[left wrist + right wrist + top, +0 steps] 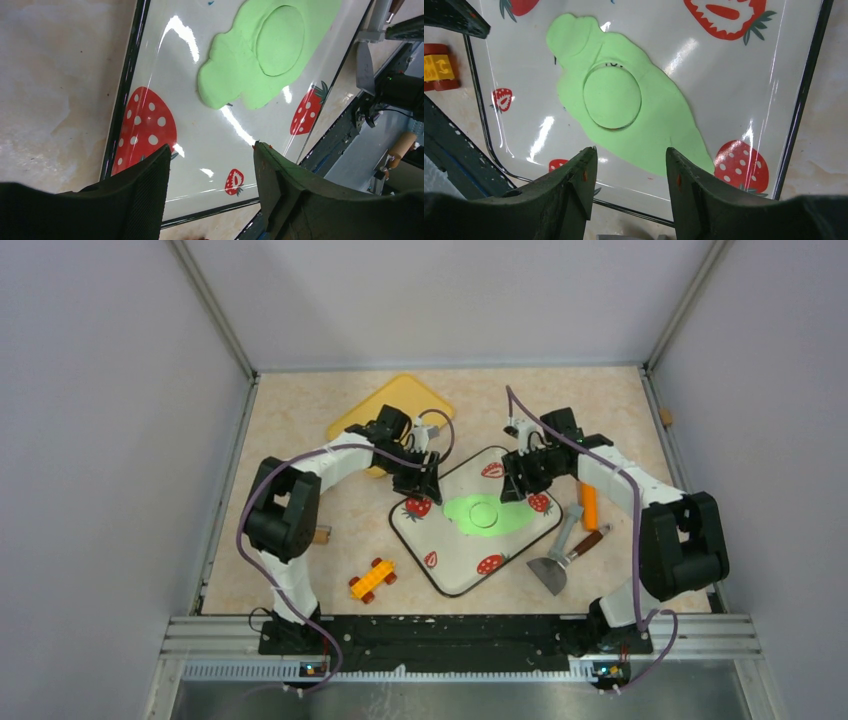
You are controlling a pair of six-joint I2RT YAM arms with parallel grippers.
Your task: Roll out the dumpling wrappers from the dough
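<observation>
Black right pincer [630,157] — flat, circle-scored dough [664,117]

Top view: L arm covers the 5 o'clock part of the yellow board [405,400]. R gripper [513,486] hides the tray's [455,562] edge near its 12 o'clock corner, plus the dough's [490,515] far rim. Tan bit [320,534] by the L elbow and another speck [665,417] at the counter's 2 o'clock edge: too small to tell. L wrist view: dough cut off at 12 o'clock; strawberry print [147,122] partly behind a finger [145,200]. R wrist view: toy car [435,67] cut off at 9 o'clock; can't tell if the round wrapper [612,97] is cut fully free.
</observation>
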